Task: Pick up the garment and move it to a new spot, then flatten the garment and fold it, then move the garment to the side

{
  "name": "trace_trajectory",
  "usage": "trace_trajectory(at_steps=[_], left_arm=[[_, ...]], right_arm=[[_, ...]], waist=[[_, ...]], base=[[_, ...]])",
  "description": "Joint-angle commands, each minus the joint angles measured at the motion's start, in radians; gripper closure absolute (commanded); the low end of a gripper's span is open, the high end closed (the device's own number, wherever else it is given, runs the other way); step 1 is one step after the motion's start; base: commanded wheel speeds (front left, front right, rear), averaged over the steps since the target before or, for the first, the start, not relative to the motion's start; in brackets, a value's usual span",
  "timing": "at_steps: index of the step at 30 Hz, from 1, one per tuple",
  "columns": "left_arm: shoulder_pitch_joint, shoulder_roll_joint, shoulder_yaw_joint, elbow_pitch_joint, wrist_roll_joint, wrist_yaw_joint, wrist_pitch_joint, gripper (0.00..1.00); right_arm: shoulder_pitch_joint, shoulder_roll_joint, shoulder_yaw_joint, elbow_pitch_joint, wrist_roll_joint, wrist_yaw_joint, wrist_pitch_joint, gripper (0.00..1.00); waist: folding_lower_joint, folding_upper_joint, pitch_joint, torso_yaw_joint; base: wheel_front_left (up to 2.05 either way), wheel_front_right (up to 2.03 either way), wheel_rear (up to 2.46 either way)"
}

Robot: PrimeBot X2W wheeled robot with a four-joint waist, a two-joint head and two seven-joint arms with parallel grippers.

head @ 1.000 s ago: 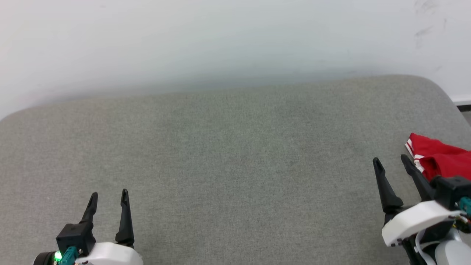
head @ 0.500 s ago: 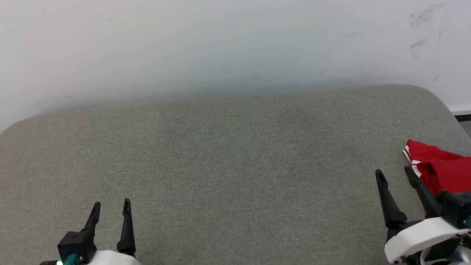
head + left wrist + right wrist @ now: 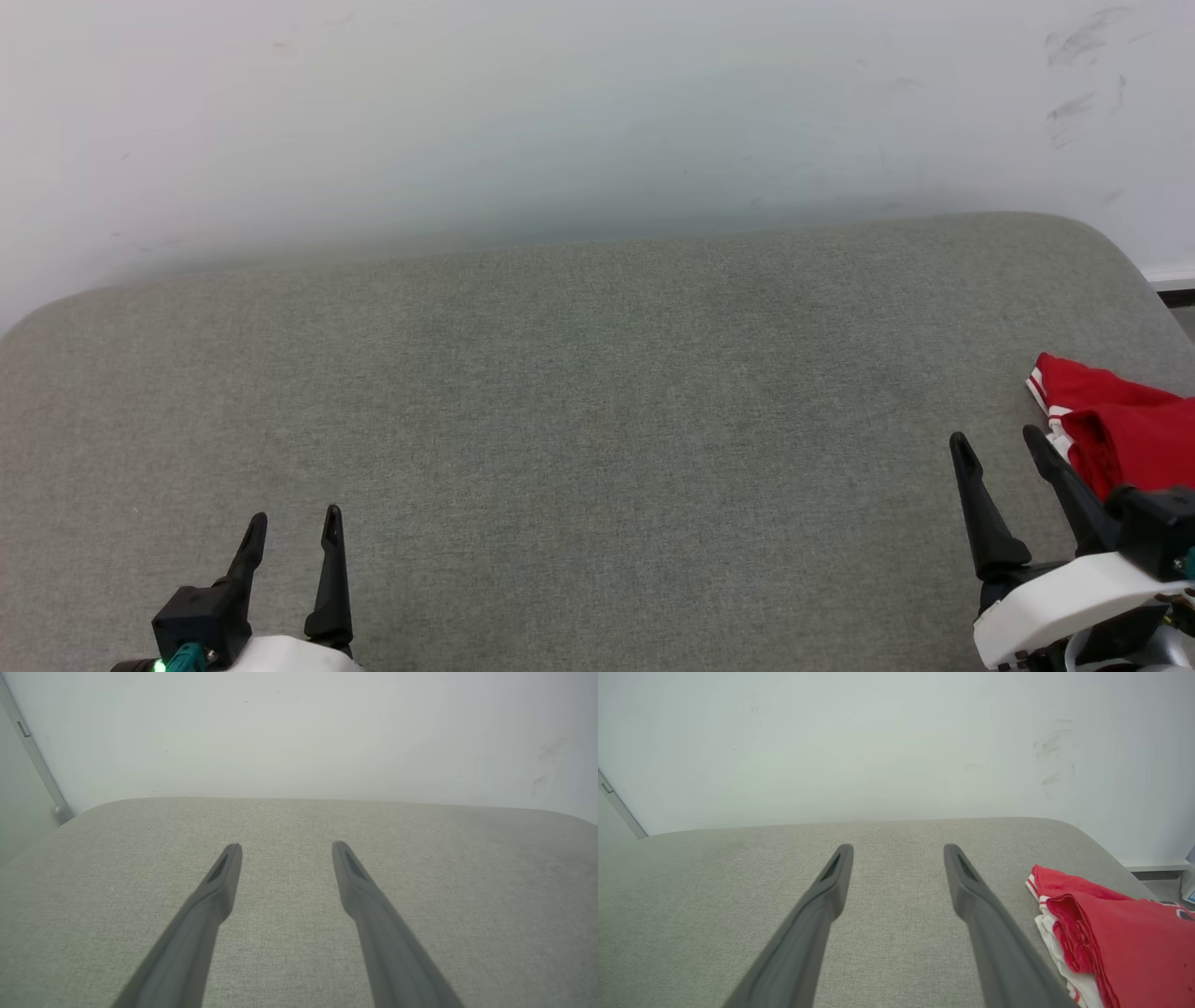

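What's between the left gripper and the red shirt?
Head view: bare grey cushion from the left gripper to the right gripper, which sits beside the garment.

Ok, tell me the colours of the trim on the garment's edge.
Red and white stripes on the red garment, clearest in the right wrist view.

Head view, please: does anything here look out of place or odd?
The red shirt lies folded at the right edge of the grey cushion. Dark scuffs mark the wall.
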Motion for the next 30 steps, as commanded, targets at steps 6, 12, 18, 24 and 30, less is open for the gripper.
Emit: trace_trajectory(at_steps=[6, 12, 18, 24, 30], left_arm=[[-0.011, 0.002, 0.003, -0.006, -0.011, -0.006, 0.001, 0.0], [0.002, -0.019, 0.005, 0.016, -0.063, -0.013, 0.017, 1.0], [-0.014, -0.037, 0.029, 0.026, -0.161, -0.036, 0.045, 1.0], [-0.031, -0.054, 0.051, 0.037, -0.251, -0.057, 0.072, 1.0], [-0.05, -0.074, 0.078, 0.049, -0.361, -0.084, 0.104, 1.0]], right_arm=[[0.008, -0.008, -0.003, 0.018, 0.016, 0.0, -0.009, 0.0], [0.0, 0.006, -0.003, 0.048, 0.065, 0.0, -0.004, 1.0], [-0.013, 0.014, -0.013, 0.069, 0.176, 0.0, 0.004, 1.0], [-0.025, 0.022, -0.021, 0.089, 0.278, 0.0, 0.011, 1.0], [-0.041, 0.032, -0.032, 0.113, 0.403, 0.0, 0.02, 1.0]], waist=[[0.0, 0.0, 0.004, -0.001], [0.0001, 0.0, 0.005, 0.001], [0.0001, 0.0, 0.005, 0.005], [0.0001, 0.0, 0.006, 0.008], [0.0001, 0.0, 0.007, 0.013]], base=[[0.0, 0.0, 0.0], [0.0, 0.0, 0.0], [0.0, 0.0, 0.0], [0.0, 0.0, 0.0], [0.0, 0.0, 0.0]])
